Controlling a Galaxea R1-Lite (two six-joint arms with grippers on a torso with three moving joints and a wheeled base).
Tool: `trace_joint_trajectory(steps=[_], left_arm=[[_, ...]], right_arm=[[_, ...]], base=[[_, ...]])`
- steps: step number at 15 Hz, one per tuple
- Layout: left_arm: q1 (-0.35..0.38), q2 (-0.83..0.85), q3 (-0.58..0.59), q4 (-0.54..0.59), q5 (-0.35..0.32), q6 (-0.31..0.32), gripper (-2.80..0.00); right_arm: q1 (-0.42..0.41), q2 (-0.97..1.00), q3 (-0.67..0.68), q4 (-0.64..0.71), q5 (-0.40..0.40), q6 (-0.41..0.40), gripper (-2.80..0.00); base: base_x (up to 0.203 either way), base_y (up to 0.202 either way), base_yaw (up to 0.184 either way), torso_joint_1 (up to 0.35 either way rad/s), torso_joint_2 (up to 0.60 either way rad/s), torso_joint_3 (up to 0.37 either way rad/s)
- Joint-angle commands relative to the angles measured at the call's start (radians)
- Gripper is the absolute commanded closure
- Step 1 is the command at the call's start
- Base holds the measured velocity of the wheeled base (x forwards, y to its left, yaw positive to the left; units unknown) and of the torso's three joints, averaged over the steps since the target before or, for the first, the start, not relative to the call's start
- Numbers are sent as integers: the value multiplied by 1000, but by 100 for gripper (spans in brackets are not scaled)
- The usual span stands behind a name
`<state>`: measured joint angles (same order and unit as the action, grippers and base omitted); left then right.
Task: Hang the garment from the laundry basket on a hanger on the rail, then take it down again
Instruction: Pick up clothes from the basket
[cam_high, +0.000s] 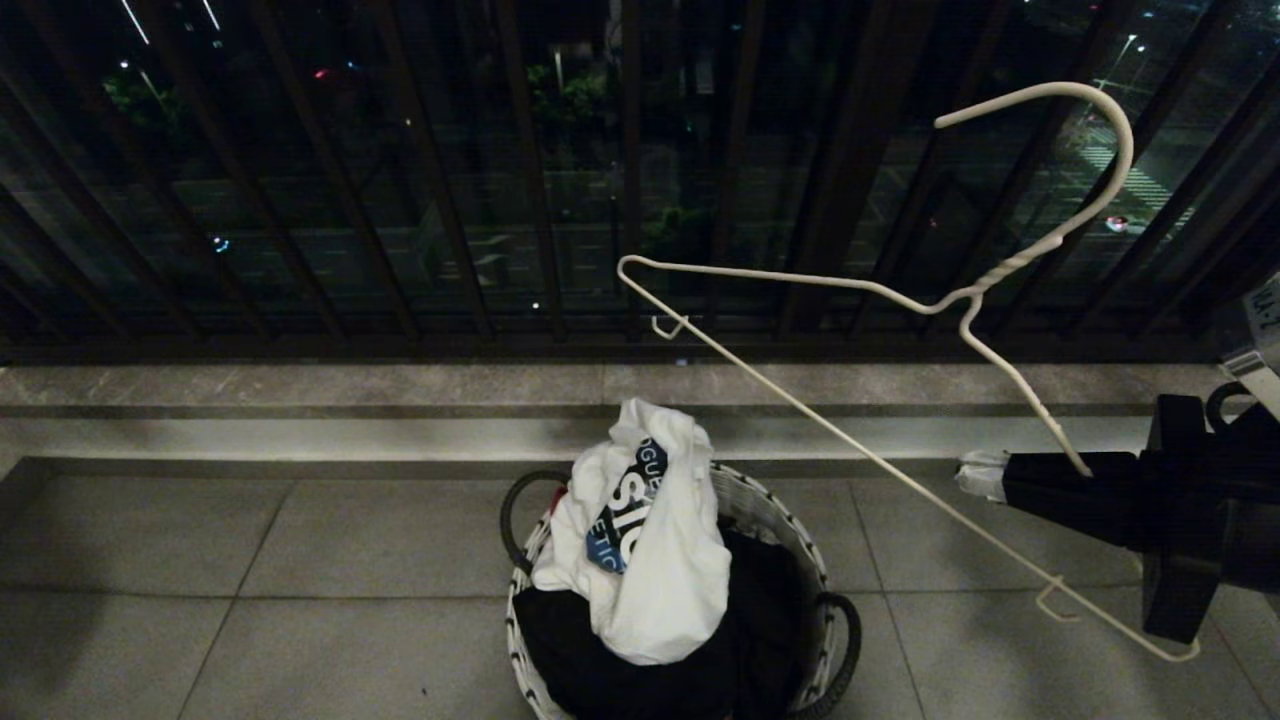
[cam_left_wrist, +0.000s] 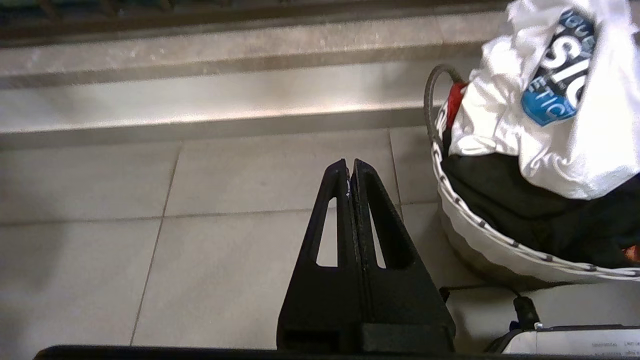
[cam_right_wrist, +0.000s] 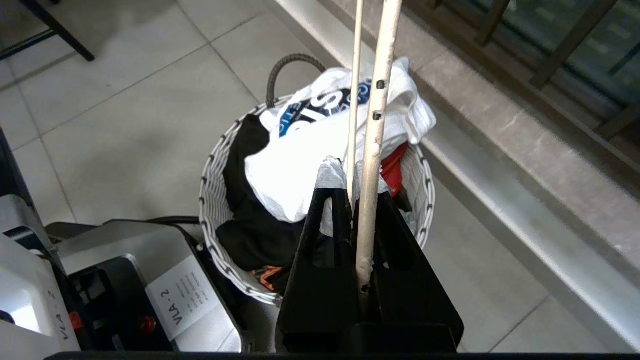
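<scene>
Right tool (cam_high: 985, 473) gripping hanger (cam_high: 880, 290), hook upward

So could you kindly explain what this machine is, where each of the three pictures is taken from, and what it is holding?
It is a wheeled robot with two arms, each ending in a two-fingered gripper. The wide picture comes from a camera on its head, looking down at a tiled balcony floor; the other two come from cameras on its wrists, behind the fingers.

On the floor stands a laundry basket of dark clothes, with a white T-shirt heaped on top and a bit of red cloth showing.

The right gripper is shut on a thin white wire hanger, held up beside the basket. The left gripper is shut, empty, and over the floor next to the basket.
</scene>
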<state>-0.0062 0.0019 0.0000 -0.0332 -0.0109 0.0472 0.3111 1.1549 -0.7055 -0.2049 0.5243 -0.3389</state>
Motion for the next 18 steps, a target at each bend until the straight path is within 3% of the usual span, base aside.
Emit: trace_joint_trajectory(steps=[1, 11, 18], left_arm=[[0, 0, 11, -1, 0, 0, 0], [0, 0, 11, -1, 0, 0, 0], [0, 0, 11, -2, 6, -24, 0]], right_arm=[[0, -3, -3, -2, 3, -2, 0], [0, -4, -5, -2, 3, -2, 0], [-3, -30, -9, -31, -3, 1, 0]], base=[[0, 0, 0, 3, 2, -195], [0, 0, 0, 5, 3, -190], [0, 0, 0, 0, 0, -12]])
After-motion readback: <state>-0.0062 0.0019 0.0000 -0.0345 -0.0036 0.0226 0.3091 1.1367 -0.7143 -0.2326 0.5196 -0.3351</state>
